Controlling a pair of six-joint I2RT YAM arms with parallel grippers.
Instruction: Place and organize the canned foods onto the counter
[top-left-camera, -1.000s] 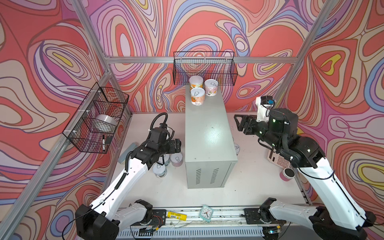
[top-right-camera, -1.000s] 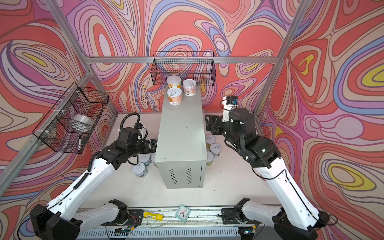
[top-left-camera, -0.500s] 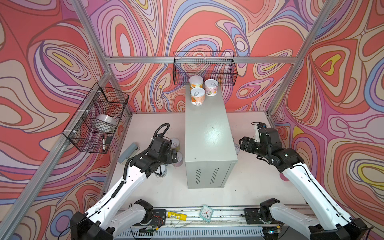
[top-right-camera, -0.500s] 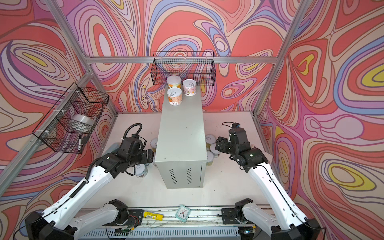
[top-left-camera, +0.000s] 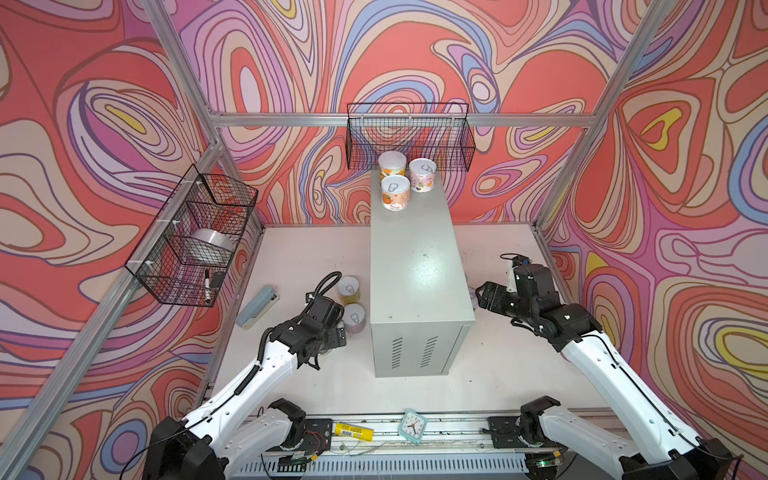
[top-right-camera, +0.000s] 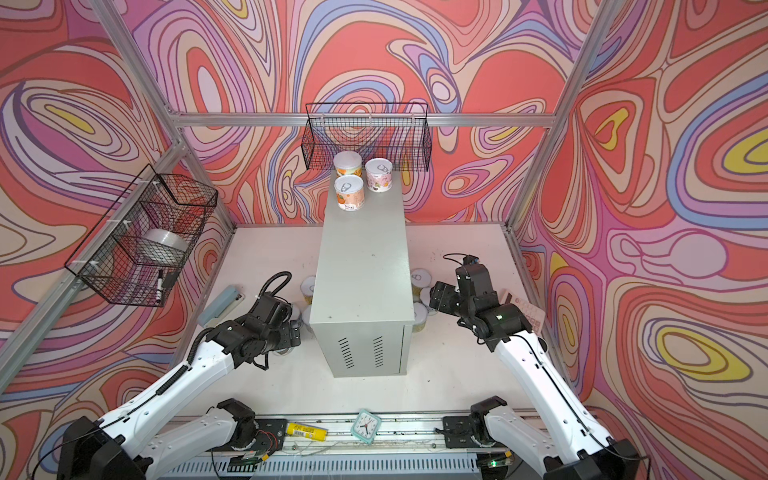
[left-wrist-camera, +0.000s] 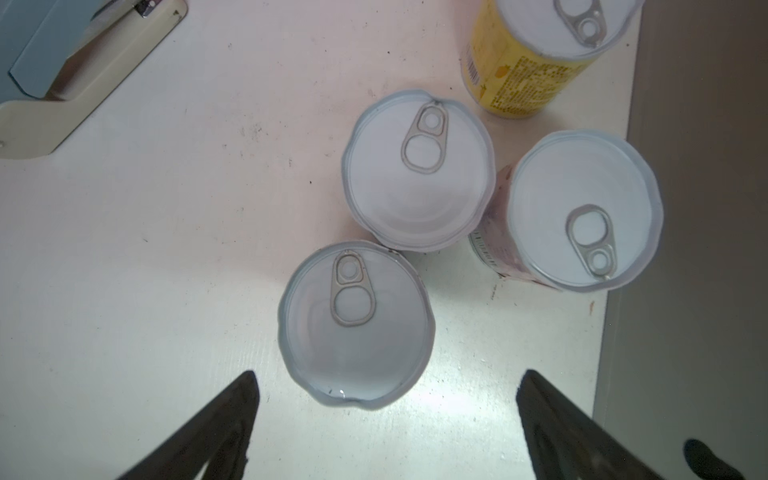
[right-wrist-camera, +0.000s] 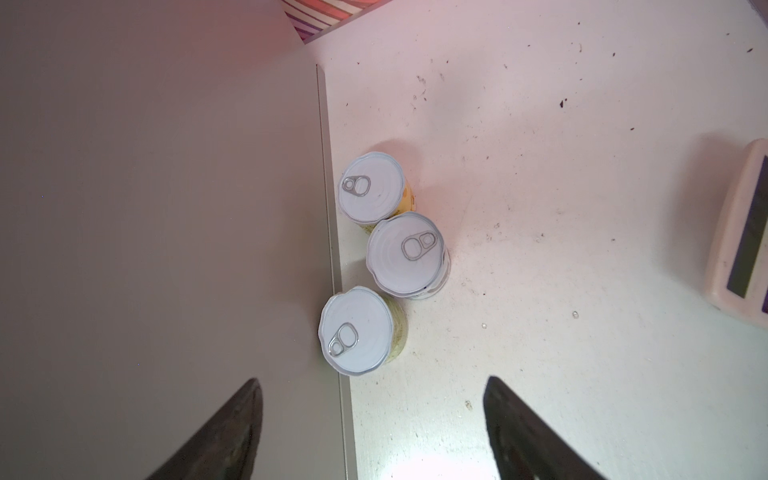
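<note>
Swirly red-pink walls (top-left-camera: 83, 124) — white tabletop (top-left-camera: 311, 249)

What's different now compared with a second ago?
The right gripper came down from cabinet-top height to hover, open, near the right-side cans on the table beside the cabinet. The left gripper drew back toward the near edge, open above the left-side cans. Nothing was grasped or released. The cans on top stayed put.

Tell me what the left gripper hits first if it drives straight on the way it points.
Probably the nearest silvery-lidded pull-tab can: it stands upright right ahead of the open left gripper, roughly between its fingers' lines; depth is hard to judge.
</note>
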